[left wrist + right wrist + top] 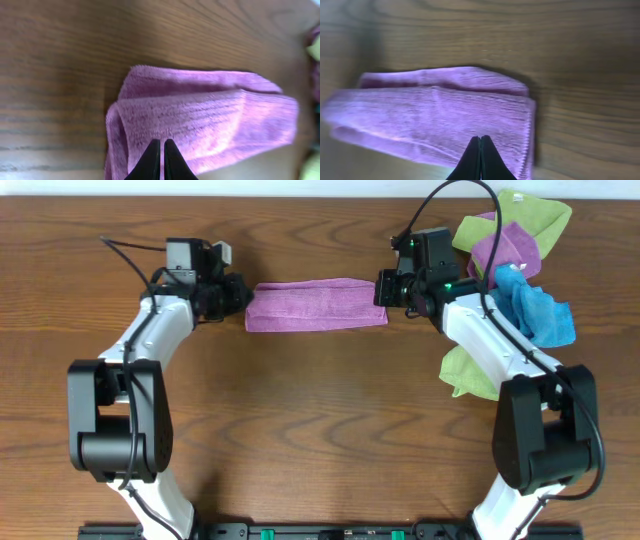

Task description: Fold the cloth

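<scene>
A purple cloth [315, 305] lies folded into a long strip at the back middle of the wooden table. My left gripper [238, 295] is at its left end and my right gripper [383, 288] at its right end. In the left wrist view the fingers [162, 145] are almost together above the upper layer of the cloth [200, 120], whose near edge looks raised. In the right wrist view the fingers [480, 140] are shut above the cloth [435, 115] near its stitched end. Both wrist views are blurred.
A pile of other cloths sits at the back right behind the right arm: green [530, 215], purple [505, 245] and blue [535, 310]. Another green cloth [470, 370] lies under the right arm. Bare wooden table [320, 430] lies in front.
</scene>
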Controlling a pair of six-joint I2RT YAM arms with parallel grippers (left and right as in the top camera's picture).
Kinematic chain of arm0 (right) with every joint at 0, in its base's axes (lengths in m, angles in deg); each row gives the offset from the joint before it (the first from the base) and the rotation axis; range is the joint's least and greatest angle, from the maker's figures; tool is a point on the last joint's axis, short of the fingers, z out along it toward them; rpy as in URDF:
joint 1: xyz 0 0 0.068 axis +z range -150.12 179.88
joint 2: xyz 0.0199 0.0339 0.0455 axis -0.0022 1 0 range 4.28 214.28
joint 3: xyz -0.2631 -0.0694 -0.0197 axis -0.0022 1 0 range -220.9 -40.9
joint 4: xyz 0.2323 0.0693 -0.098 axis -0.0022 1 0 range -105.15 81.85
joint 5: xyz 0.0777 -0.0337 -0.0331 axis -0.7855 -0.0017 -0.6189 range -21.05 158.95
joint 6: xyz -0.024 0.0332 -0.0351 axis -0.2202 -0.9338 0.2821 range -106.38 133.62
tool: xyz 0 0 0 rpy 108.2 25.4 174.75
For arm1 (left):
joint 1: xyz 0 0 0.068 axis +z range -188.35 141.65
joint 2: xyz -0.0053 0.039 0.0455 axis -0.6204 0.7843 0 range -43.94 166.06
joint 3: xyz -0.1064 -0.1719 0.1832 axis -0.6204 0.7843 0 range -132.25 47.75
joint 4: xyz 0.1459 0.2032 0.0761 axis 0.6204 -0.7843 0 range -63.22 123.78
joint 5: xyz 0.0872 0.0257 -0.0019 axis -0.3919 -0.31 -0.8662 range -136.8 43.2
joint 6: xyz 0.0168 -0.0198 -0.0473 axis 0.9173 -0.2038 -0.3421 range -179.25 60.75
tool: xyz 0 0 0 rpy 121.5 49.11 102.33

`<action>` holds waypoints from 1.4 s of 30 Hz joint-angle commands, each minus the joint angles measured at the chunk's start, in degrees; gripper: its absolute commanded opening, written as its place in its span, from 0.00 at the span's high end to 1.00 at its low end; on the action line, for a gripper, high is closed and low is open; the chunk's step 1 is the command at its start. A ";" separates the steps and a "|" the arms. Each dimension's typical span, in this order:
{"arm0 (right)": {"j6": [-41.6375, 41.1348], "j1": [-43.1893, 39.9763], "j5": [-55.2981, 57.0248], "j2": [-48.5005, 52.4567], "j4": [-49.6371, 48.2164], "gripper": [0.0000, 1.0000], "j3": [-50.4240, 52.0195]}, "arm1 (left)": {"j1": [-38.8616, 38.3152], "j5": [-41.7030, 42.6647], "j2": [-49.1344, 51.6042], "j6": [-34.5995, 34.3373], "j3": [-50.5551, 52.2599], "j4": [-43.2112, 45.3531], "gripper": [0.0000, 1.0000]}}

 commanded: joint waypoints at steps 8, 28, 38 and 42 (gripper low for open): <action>-0.61 2.34 9.33 3.19 0.44 0.99 -0.79 | -7.23 -20.72 1.57 4.85 -1.05 3.15 0.94; -0.92 -5.03 -11.80 8.48 -2.84 0.04 -0.79 | -7.34 -18.12 8.85 3.96 -1.05 3.21 0.94; -3.19 -5.40 -19.45 13.84 -4.83 0.10 -0.79 | -7.34 -18.12 8.85 3.96 -1.05 3.23 0.94; -5.05 -4.09 -22.51 15.78 -7.28 0.15 -0.79 | -7.34 -18.08 8.85 3.93 -1.05 3.23 0.94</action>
